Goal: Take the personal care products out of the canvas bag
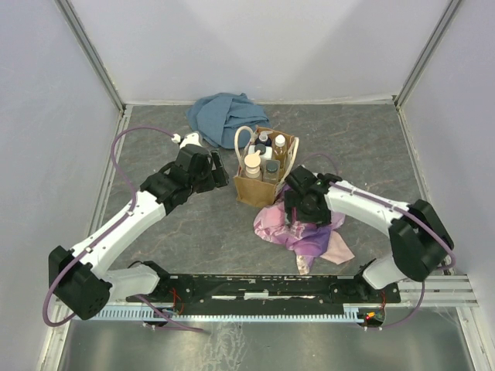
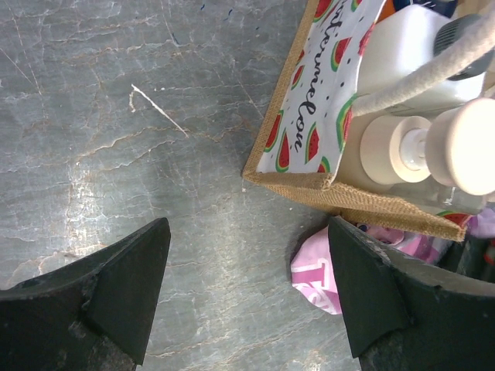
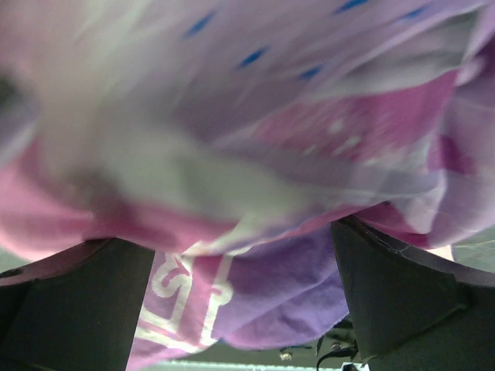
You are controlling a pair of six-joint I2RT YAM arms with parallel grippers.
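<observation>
Left gripper (image 2: pixel 247 263) hovering, fingers spread wide, gripping nothing, likely readying grab. Canvas bag (image 2: pixel 348 199) sitting just beyond right fingertip, bottles (image 2: pixel 433 147) standing inside. Right gripper (image 3: pixel 244 263) spreading too, pink-purple cloth (image 3: pixel 255 154) crowding between fingertips.

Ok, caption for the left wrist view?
Open left gripper poised beside the canvas bag, beige pump bottle inside, pink cloth at its corner.
</observation>
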